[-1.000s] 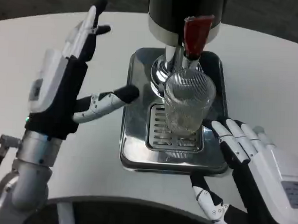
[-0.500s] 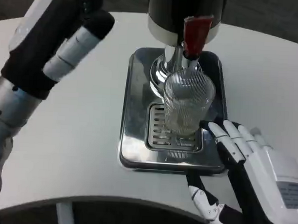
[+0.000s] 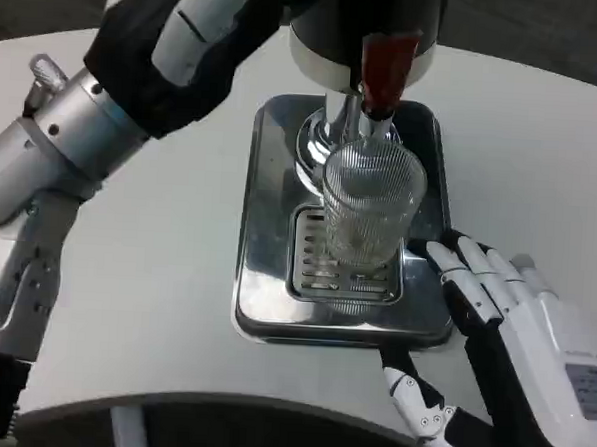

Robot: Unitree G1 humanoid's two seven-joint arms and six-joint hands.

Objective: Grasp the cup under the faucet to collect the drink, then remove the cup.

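The ribbed glass cup point(image 3: 370, 209) stands upright at frame centre on the steel drip tray point(image 3: 265, 282), directly beneath the faucet point(image 3: 387, 70). My right hand point(image 3: 517, 345), lower right, has its fingers spread just beside the cup, holding nothing. My left hand point(image 3: 193, 48) is raised upper left; I cannot tell its finger state.

Showing one ribbed clear cup point(image 3: 371, 209), one drink dispenser point(image 3: 364, 27) with one red tap lever point(image 3: 386, 68), one steel drip tray point(image 3: 268, 232) with one slotted grate point(image 3: 316, 270), one white table point(image 3: 146, 276), two hands: left hand point(image 3: 193, 48), right hand point(image 3: 517, 345).
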